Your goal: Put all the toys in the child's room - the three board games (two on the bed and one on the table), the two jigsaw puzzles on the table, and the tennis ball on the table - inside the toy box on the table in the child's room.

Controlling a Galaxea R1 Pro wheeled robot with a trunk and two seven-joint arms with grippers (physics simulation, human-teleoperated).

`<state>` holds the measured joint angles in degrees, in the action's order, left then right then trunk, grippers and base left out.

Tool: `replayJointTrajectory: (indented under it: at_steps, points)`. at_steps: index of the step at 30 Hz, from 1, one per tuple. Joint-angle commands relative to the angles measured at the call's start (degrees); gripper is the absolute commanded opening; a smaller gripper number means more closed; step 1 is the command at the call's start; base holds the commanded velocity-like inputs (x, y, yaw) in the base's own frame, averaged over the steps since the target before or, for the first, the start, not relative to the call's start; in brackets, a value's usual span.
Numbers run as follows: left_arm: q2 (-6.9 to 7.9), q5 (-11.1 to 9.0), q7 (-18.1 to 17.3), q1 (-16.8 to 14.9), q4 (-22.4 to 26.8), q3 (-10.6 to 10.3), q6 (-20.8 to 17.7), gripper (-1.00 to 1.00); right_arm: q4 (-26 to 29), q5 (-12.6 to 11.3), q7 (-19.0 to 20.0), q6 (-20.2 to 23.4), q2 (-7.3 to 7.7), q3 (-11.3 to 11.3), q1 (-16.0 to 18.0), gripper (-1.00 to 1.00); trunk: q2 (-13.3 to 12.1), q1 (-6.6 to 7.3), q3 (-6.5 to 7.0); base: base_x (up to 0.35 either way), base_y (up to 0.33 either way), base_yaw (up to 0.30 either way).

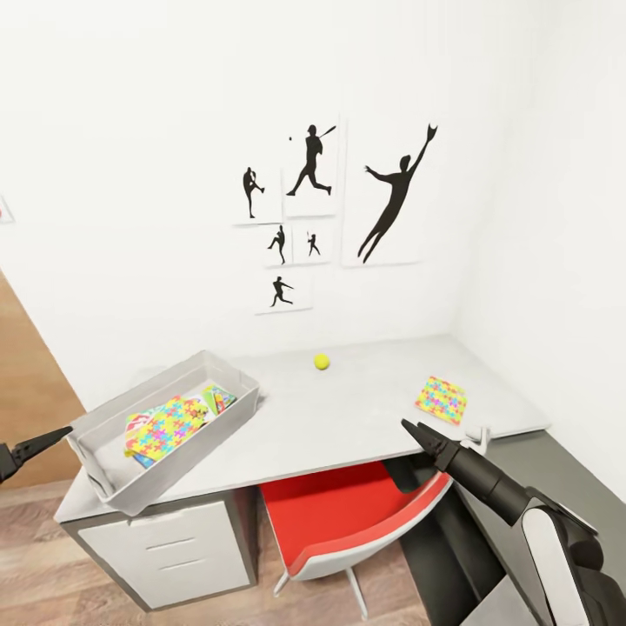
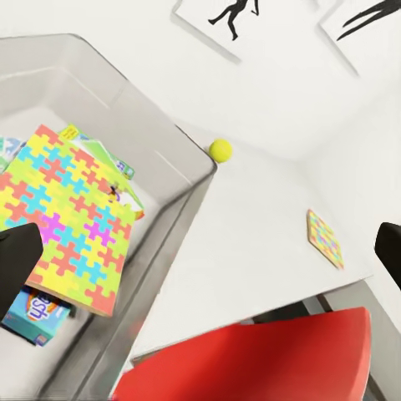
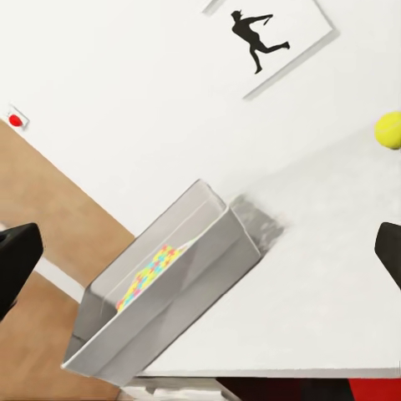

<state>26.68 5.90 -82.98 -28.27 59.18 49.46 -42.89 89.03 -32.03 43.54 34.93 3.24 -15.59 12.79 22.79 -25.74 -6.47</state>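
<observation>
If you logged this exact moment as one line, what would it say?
toy box: holds jigsaw puzzle atop other boxes | second jigsaw puzzle, tennis ball: on table | left gripper, right gripper: empty

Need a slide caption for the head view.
Grey toy bin holding a jigsaw-pattern box; yellow-green ball and second jigsaw-pattern box on grey desk.

A child's bedroom: baseball silhouette pictures [image 1: 335,204], desk [image 1: 348,409], toy box [image 1: 104,430].
</observation>
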Motion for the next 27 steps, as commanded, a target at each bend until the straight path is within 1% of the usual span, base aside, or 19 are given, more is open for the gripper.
replayJointTrajectory:
  at_steps: [1,20,27]
  points:
    - [-0.03,0.60,-0.51,-0.11,0.06,0.15,-0.60,1.00,0.00,-0.32,0.07,0.40,0.01,-0.06,0.05,1.00,0.12,-0.04,-0.12,0.028,-0.147,0.104]
    - [0.02,0.61,-0.51,-0.11,0.06,0.20,-0.61,1.00,0.00,-0.32,0.08,0.40,0.01,-0.06,0.04,1.00,0.12,-0.04,-0.10,0.007,-0.018,0.012]
    - [0.03,0.61,-0.51,-0.11,0.06,0.20,-0.61,1.00,0.00,-0.32,0.08,0.40,0.01,-0.06,0.04,1.00,0.12,-0.04,-0.10,0.094,-0.095,0.000]
